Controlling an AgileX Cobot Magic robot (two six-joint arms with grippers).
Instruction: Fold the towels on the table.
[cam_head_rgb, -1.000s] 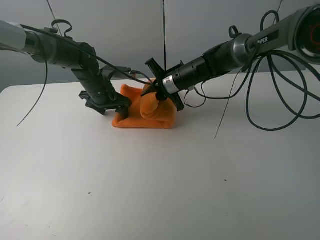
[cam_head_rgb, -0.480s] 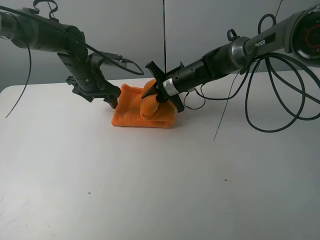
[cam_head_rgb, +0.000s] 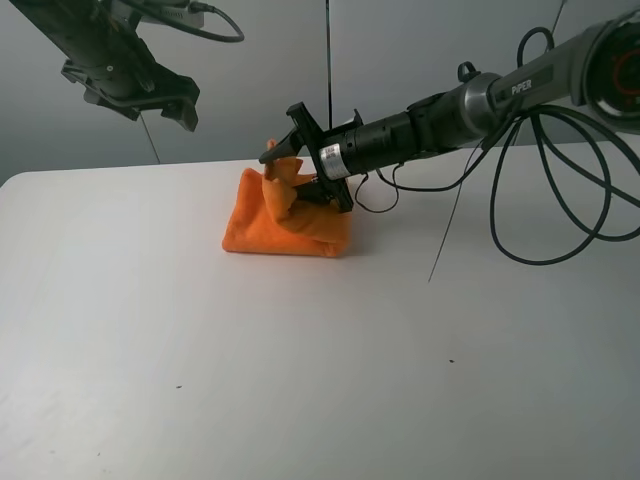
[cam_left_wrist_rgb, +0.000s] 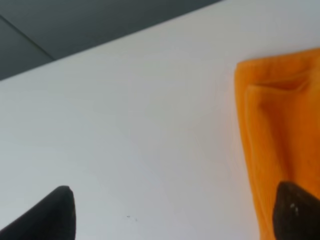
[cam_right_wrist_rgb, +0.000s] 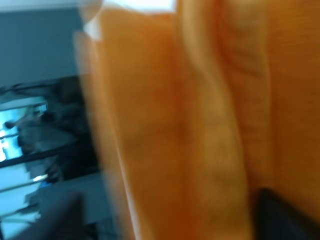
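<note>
The orange towel (cam_head_rgb: 275, 228) lies bunched in a partly folded heap at the back middle of the white table (cam_head_rgb: 320, 380). My right gripper (cam_head_rgb: 280, 160) reaches in from the right and is opening around a fold of the towel, which still stands raised above the heap. The towel (cam_right_wrist_rgb: 200, 125) fills the blurred right wrist view. My left gripper (cam_head_rgb: 178, 108) is open and empty, high in the air up and to the left of the towel. In the left wrist view the towel (cam_left_wrist_rgb: 280, 125) lies to one side on the table (cam_left_wrist_rgb: 140, 115), below the spread fingertips (cam_left_wrist_rgb: 57, 215).
Black cables (cam_head_rgb: 540, 200) hang from the right arm and loop over the table at the back right. A grey wall (cam_head_rgb: 400, 40) stands behind the table's far edge. A few tiny dark specks (cam_head_rgb: 450, 361) mark the tabletop.
My left gripper has come off the towel's left side and risen up and to the left. My right gripper has lifted its fold of towel and carried it leftward.
</note>
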